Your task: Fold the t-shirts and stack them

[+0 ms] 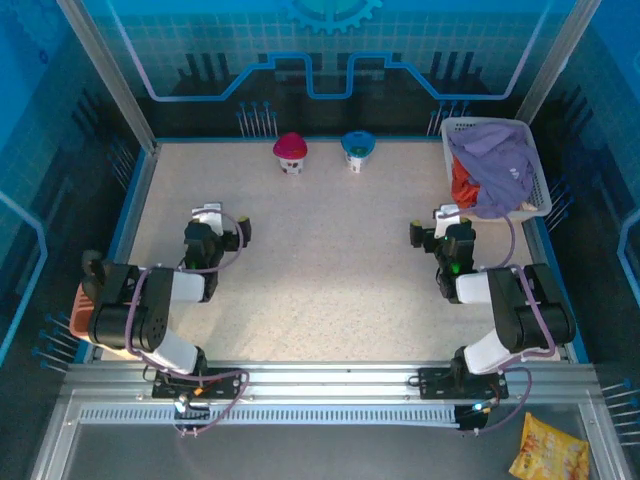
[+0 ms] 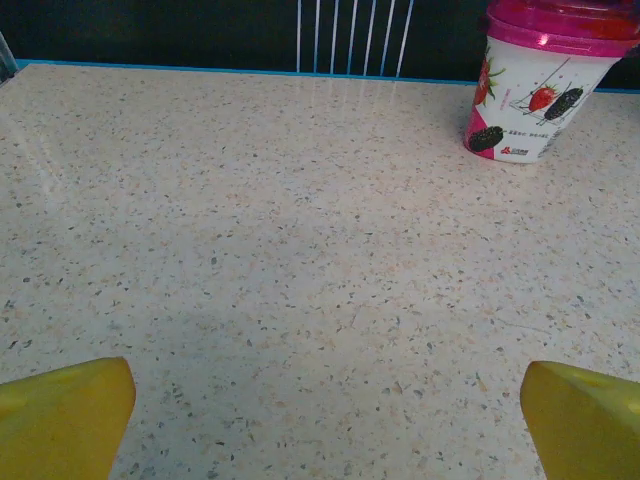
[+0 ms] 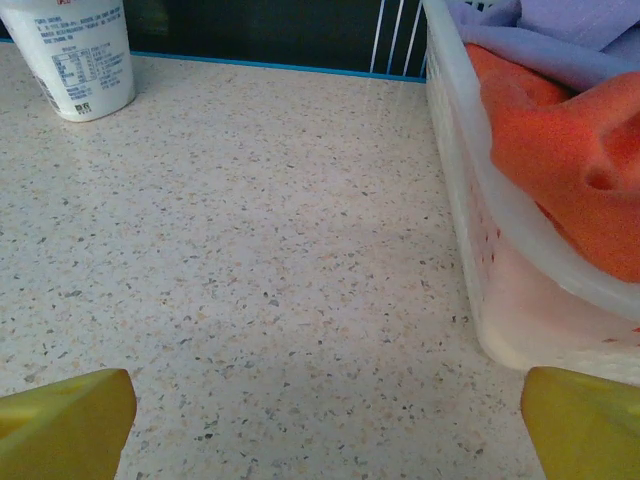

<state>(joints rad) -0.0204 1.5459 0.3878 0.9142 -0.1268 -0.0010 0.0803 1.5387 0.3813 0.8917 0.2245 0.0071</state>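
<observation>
Top view: the purple shirt (image 1: 495,150) and orange shirts (image 1: 462,185) lie heaped in the basket (image 1: 537,170) at the table's (image 1: 320,290) far right corner. The left gripper (image 1: 222,222) and right gripper (image 1: 432,225) are empty.

Left wrist: jaws wide over bare speckled top, cup (image 2: 540,85) beyond.

Right wrist: jaws wide, just beside the basket. The cloth looks light and limp, so pinching a raised fold should lift it. The flat top offers ample folding room.
</observation>
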